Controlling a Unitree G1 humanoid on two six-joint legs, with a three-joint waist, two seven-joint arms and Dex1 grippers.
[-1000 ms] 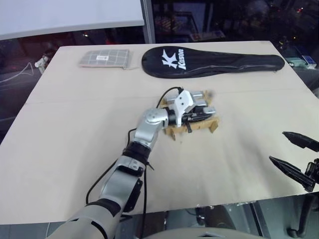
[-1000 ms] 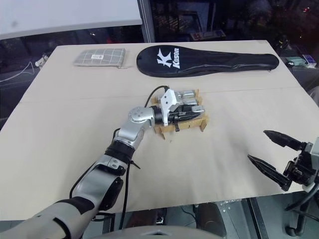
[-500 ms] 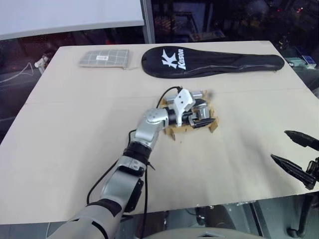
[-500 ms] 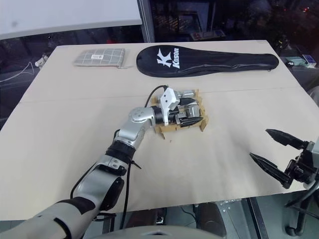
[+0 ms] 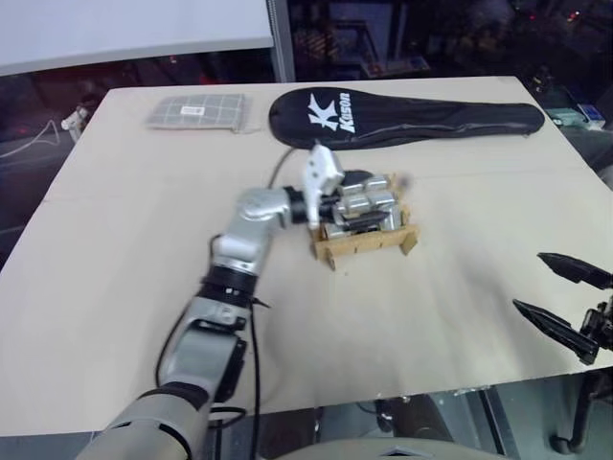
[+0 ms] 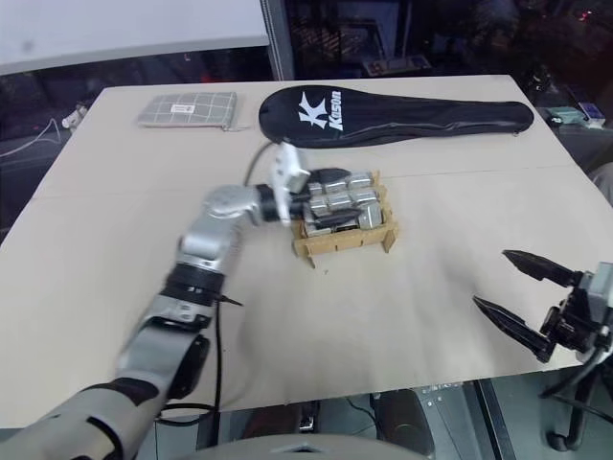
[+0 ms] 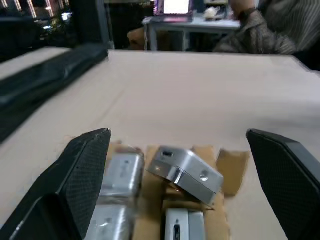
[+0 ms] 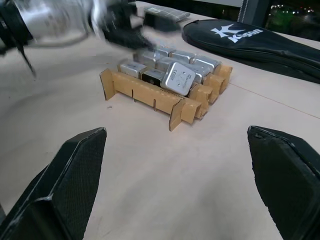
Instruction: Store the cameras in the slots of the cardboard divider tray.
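Note:
The cardboard divider tray point(image 5: 368, 243) stands mid-table with several silver cameras point(image 5: 366, 197) in its slots. One camera point(image 8: 178, 78) leans tilted in the front row, its top above the dividers; it is the same camera point(image 7: 187, 171) in the left wrist view. My left gripper point(image 5: 343, 203) hovers open and empty over the tray's left side, pointing right across the cameras. Well to the right of the tray, near the table's front edge, my right gripper point(image 5: 530, 281) stands wide open and holds nothing.
A black racket cover point(image 5: 402, 115) lies along the back of the table, with a grey checked pouch point(image 5: 194, 111) to its left. Bare table point(image 5: 124, 249) surrounds the tray. A seated person point(image 7: 270, 30) shows beyond the table's right side.
My left gripper opened over the tray's front row, then lifted and drew back to the left. A camera stays tilted in the tray. The right gripper has held still.

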